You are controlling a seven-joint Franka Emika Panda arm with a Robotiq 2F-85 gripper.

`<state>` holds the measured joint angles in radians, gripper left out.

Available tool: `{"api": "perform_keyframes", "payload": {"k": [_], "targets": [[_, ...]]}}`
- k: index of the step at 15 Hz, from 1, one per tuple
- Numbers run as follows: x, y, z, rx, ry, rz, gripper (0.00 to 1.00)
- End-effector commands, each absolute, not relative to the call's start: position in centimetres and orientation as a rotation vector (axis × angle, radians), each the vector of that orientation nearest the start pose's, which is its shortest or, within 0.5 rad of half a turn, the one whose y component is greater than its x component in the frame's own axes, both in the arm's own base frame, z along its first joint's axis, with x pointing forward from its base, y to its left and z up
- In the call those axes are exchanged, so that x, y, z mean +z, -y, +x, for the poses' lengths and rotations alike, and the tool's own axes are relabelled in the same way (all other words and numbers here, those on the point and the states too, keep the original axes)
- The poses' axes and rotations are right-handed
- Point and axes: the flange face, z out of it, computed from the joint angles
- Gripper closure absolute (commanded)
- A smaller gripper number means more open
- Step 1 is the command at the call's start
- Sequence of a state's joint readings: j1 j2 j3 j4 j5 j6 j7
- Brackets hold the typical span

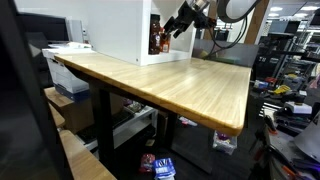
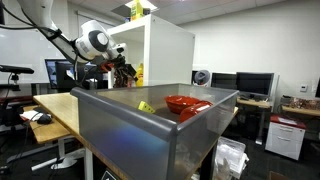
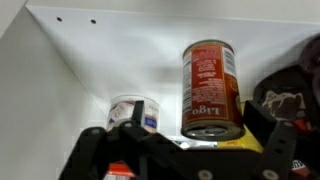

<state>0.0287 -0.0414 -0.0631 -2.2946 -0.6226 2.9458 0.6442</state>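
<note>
Gripper (image 1: pixel 178 27) is open and empty at the mouth of the white cabinet (image 1: pixel 115 30); in the wrist view the red can (image 3: pixel 210 88) stands on end straight ahead between the spread jaws, long axis vertical, with a small jar (image 3: pixel 130 112) just beside it.

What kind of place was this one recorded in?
Most likely a robotics lab or office workshop, going by the long wooden workbench, the desks with computer monitors, and the racks cluttered with equipment and cables.
</note>
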Motion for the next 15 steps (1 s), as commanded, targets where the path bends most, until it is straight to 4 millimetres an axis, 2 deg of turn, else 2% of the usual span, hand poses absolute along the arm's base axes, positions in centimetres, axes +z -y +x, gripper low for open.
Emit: {"api": "perform_keyframes", "payload": {"k": [1,6,7,8,9,10,15], "targets": [[44.2,-1.5,53.8,-1.237,-0.251,-2.973,0.0],[43.4,-2.1,53.4,-1.263,-0.283,-2.954,0.01],[43.4,-2.3,53.3,-1.268,-0.285,-2.949,0.19],[43.3,-2.4,53.3,-1.273,-0.288,-2.947,0.26],[43.3,-2.5,53.2,-1.277,-0.29,-2.945,0.26],[43.2,-2.6,53.1,-1.281,-0.288,-2.943,0.3],[43.0,-2.8,52.9,-1.313,-0.247,-2.925,0.6]]}}
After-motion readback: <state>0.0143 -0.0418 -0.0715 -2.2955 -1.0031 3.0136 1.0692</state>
